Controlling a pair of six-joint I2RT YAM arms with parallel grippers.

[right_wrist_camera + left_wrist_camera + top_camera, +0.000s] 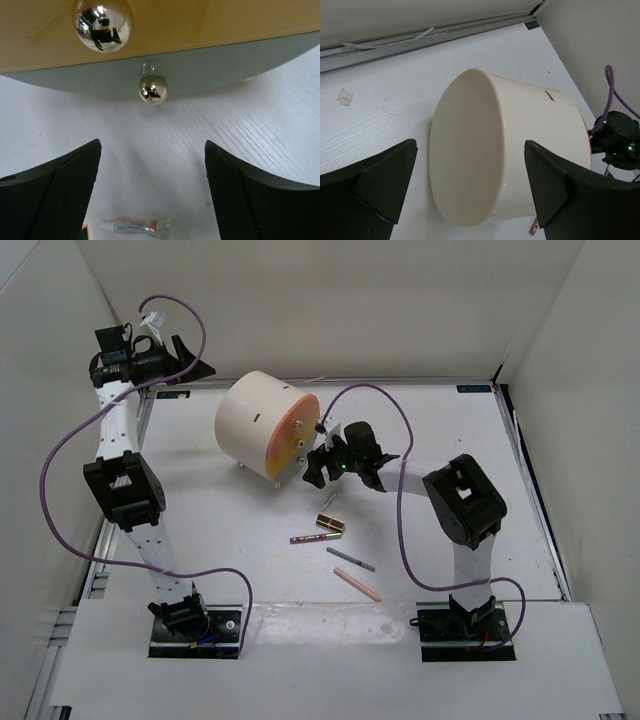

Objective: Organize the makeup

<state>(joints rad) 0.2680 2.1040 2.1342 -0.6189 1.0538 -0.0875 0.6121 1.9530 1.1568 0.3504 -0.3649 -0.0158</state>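
The makeup lies on the white table in front of the arms: a rectangular rose-gold compact [331,524], a thin dark-pink pencil [314,538], a grey pencil [350,559] and a pink pencil [357,585]. A small clear tube [135,228] lies below my right gripper. My right gripper [318,455] [152,147] is open and empty, facing the orange front of the cream cylinder [262,423], close to its lower chrome knob [153,89]. My left gripper [200,368] [470,146] is open and empty, raised at the back left, looking at the cylinder's cream back [470,150].
A second chrome knob [102,20] sits higher on the orange front. White walls enclose the table at the back and on both sides. Purple cables loop from both arms. My right gripper also shows in the left wrist view [616,137], beyond the cylinder.
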